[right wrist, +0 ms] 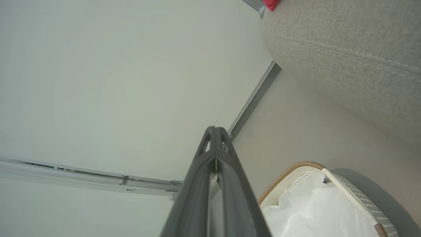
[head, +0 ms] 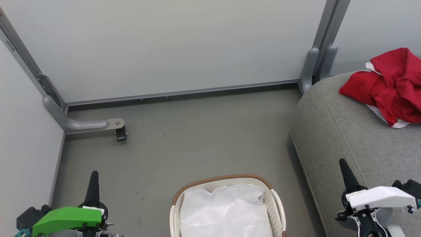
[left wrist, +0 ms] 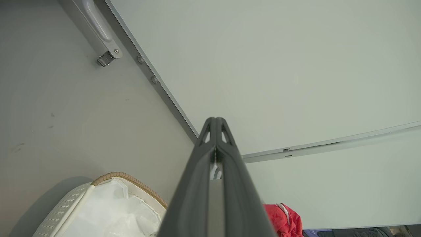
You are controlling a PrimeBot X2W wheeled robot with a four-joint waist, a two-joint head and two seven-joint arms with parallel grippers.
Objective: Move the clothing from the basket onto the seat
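Red clothing with white trim lies crumpled on the grey seat at the right; a red corner also peeks in beside my left fingers. The white basket with its brown rim sits on the floor at the bottom centre, holding just its white liner. My left gripper rests shut and empty at the lower left, left of the basket. Over the seat's front part, my right gripper is shut and empty. Both wrist views show the fingers pressed together.
Grey floor stretches between the basket and the pale partition wall. A grey metal foot with a caster juts out at the left. A grey post stands by the seat's far corner.
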